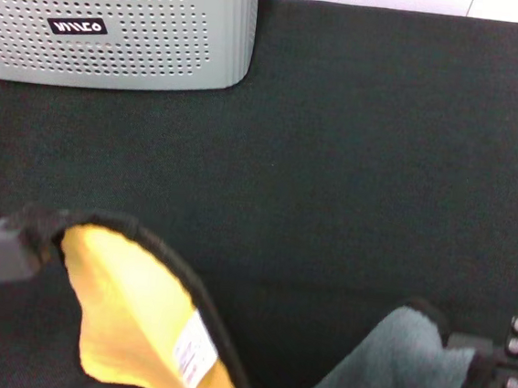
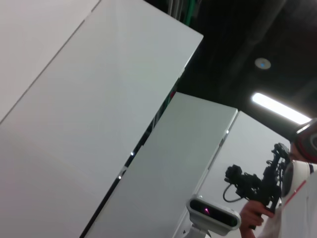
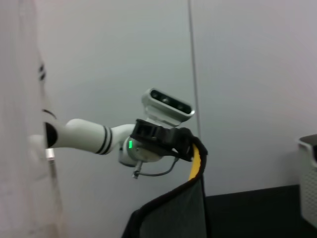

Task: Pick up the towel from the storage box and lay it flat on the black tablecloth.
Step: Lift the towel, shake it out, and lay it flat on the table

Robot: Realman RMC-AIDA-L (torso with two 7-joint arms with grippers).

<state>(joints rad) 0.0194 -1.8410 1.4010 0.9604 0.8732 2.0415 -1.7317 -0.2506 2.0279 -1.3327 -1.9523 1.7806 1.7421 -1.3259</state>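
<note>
The towel [image 1: 128, 310] hangs slack between my two grippers above the near part of the black tablecloth [image 1: 353, 166]. Its yellow side with the white tag [image 1: 194, 353] shows at the left, and its grey side [image 1: 389, 372] shows at the right. My left gripper [image 1: 49, 233] is shut on the towel's left corner. It also shows in the right wrist view [image 3: 190, 146], pinching the black-trimmed edge. My right gripper [image 1: 464, 347] is shut on the right corner. The storage box [image 1: 163, 47] stands at the far left.
The tablecloth stretches from the box to the far right. The box's corner shows at the edge of the right wrist view [image 3: 309, 168]. The left wrist view shows white wall panels [image 2: 99, 124] and a person with a camera rig [image 2: 257, 188].
</note>
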